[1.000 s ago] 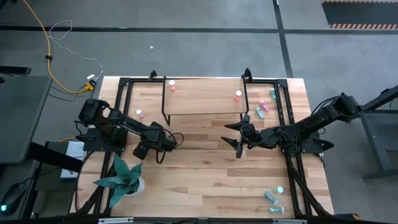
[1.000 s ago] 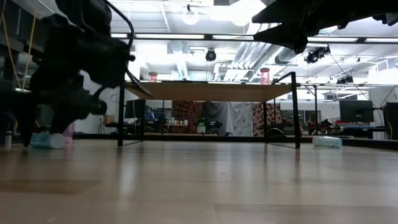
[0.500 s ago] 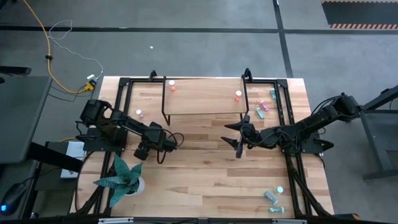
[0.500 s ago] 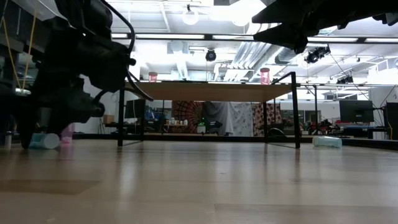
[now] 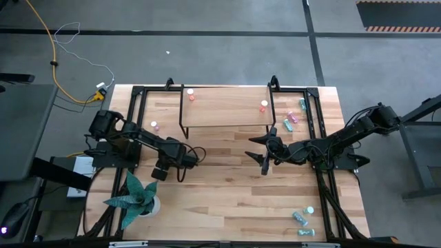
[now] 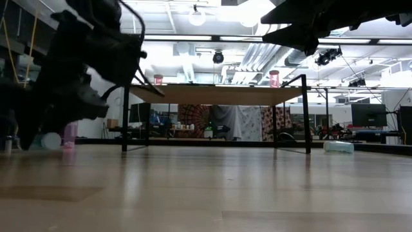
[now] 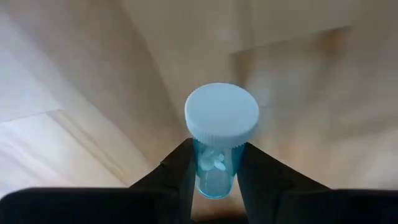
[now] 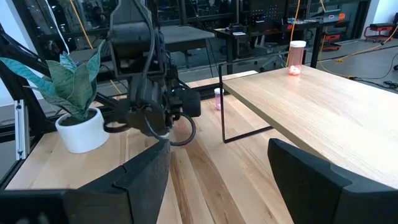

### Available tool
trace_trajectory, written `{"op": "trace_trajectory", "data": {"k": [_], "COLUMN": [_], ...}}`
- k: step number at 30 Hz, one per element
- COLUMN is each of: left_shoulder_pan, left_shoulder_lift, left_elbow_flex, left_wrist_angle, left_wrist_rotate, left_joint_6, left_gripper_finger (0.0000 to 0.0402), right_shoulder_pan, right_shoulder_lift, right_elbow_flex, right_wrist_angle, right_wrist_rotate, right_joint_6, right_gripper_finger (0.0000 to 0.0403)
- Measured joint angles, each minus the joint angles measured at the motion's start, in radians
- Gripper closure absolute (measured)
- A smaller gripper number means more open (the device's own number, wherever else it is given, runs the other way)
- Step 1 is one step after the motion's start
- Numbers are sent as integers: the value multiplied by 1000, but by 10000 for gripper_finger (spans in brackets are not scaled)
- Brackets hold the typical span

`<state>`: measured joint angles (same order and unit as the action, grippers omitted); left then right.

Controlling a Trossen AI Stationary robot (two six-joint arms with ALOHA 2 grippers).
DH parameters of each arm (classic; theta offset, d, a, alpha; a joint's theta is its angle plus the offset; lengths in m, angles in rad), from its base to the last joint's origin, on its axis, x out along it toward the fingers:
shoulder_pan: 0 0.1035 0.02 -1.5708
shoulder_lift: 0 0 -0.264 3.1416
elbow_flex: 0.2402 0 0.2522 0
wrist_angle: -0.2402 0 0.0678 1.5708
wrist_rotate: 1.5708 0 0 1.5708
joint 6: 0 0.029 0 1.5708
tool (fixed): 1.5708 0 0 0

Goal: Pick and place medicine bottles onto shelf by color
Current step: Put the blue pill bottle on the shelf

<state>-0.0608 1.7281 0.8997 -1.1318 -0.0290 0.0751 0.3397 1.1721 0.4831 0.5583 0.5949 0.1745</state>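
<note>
So the left gripper has its two dark fingers pinched in on a teal bottle, one on each side of the clear blue body, white cap sticking out from between the fingertips. The bottle's long axis runs across the fingers, cap end facing back toward the wrist camera, base pointing away. In the wrist view only bare table wood shows behind the cap; I can't tell whether the bottle has cleared the surface.

From overhead that gripper sits on the left half of the table, just in front of the shelf's near left corner, with the potted plant beside it. The shelf lies up and away from the claw, so my guess is the next move is a lift and a reach over that edge.

On the shelf there's one reddish bottle at the back left and another toward the right. No teal up there, so the spot choice looks open.

The right gripper hangs with jaws spread wide and empty, mid-table in front of the shelf's right end. More bottles are scattered beyond the right end of the shelf.
</note>
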Motion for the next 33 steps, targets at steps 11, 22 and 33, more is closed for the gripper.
{"op": "trace_trajectory", "data": {"k": [11,22,33], "left_shoulder_pan": [-115,-219,-28], "left_shoulder_lift": [-211,-530,-543], "left_elbow_flex": [215,-17,-246], "left_wrist_angle": [122,925,1338], "left_wrist_rotate": [27,-626,-918], "left_joint_6": [-190,-173,-282], "left_gripper_finger": [308,308,308], "right_shoulder_pan": [0,0,0], "right_shoulder_lift": [0,0,-1], "right_elbow_flex": [0,0,0], "right_wrist_angle": [2,22,25], "right_wrist_rotate": [0,0,0], "right_joint_6": [0,0,0], "right_gripper_finger": [141,141,141]}}
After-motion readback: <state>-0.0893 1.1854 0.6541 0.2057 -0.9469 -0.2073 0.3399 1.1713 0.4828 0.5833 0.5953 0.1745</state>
